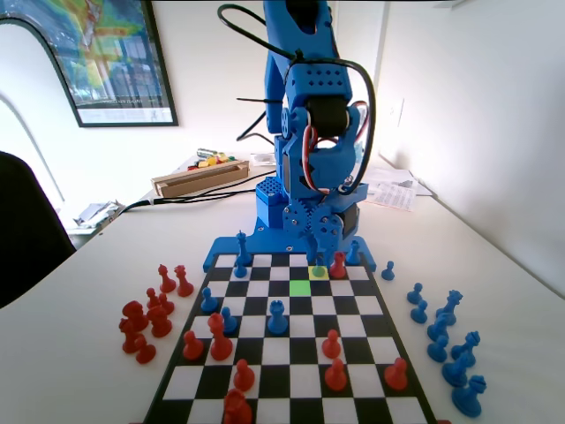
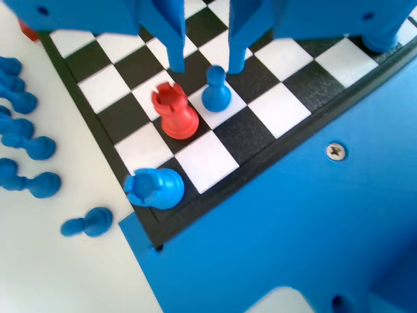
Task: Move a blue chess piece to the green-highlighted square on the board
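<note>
White walls (image 1: 459, 79), framed poster (image 1: 106, 57)

1. The blue chess piece (image 2: 215, 90), a ball-headed pawn, is standing upright on a white square, beside a red rook (image 2: 174, 111).
2. The green-highlighted square (image 1: 300, 288) is lying bare on the board (image 1: 353, 305), just beside the pawn's yellow square.

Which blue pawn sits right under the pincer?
The upright blue pawn beside the red rook, between the open pincer tips; other blue pawns lie off-board.

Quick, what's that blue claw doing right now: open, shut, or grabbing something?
Gripper: slightly open, holding nothing; its jaws are apart at the blue chess piece, which stands free on the board.
</note>
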`<action>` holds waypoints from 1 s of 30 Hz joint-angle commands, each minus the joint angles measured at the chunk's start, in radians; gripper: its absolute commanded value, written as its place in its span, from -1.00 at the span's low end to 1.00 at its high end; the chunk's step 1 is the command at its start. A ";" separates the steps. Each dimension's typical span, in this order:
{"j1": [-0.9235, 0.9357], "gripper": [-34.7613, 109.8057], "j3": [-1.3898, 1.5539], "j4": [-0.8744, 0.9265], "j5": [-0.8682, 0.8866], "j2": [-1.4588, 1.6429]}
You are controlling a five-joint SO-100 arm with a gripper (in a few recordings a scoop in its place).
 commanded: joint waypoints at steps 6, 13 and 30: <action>-0.023 -0.37 0.017 -0.018 -0.023 0.000; -0.021 -0.37 0.018 -0.028 -0.028 -0.008; -0.026 -0.38 0.018 -0.057 -0.035 -0.044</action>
